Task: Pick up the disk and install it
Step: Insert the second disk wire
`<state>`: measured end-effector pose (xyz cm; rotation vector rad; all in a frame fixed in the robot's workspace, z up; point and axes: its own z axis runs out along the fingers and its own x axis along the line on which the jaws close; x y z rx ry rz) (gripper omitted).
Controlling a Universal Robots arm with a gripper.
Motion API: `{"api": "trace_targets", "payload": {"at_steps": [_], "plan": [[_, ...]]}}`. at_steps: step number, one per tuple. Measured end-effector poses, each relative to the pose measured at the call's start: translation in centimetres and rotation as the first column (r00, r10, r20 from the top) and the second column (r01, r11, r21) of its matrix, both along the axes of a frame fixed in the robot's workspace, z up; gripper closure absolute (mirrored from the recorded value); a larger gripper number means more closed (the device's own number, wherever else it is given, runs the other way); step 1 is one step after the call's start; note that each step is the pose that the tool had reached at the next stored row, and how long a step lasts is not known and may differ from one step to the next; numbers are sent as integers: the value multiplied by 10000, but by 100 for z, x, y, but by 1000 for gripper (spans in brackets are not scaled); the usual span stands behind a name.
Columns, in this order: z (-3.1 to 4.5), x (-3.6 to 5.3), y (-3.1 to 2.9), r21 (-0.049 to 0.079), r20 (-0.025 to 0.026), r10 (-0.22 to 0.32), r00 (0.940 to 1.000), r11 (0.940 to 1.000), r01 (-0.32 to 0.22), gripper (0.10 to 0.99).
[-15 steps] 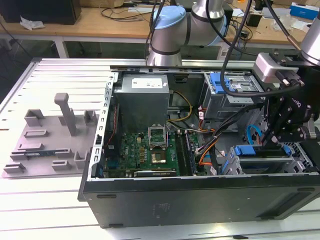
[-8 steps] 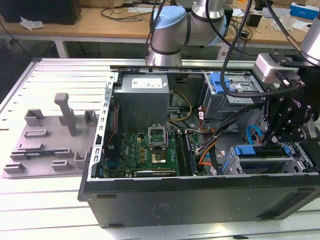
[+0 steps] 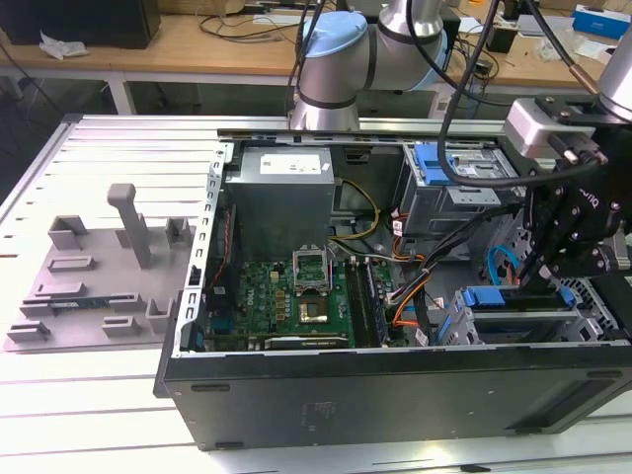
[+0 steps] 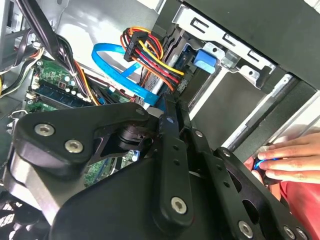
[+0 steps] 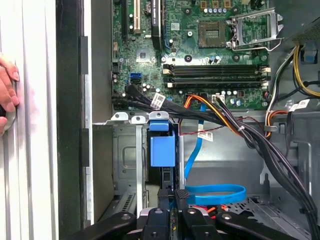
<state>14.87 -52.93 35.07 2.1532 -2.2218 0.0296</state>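
Edge-on at the mouth of the metal drive cage (image 5: 125, 150), in the case's front corner, the disk (image 5: 162, 150) sits between my fingers, which are closed across its thickness at my gripper (image 5: 174, 194). Stiff, fairly heavy and shock-sensitive by my judgement, it is best held by the blue carrier frame, never the label face. Crowding it are a looped blue data cable (image 5: 215, 190) and a bundle of power leads (image 5: 225, 117), while a person's hand (image 5: 6, 95) rests outside the case wall.
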Motion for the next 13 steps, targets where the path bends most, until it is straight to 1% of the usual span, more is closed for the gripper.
{"api": "trace_targets", "payload": {"at_steps": [13], "plan": [[-11, 0, 5, -4, 0, 5, 10000, 10000, -5, 925]]}}
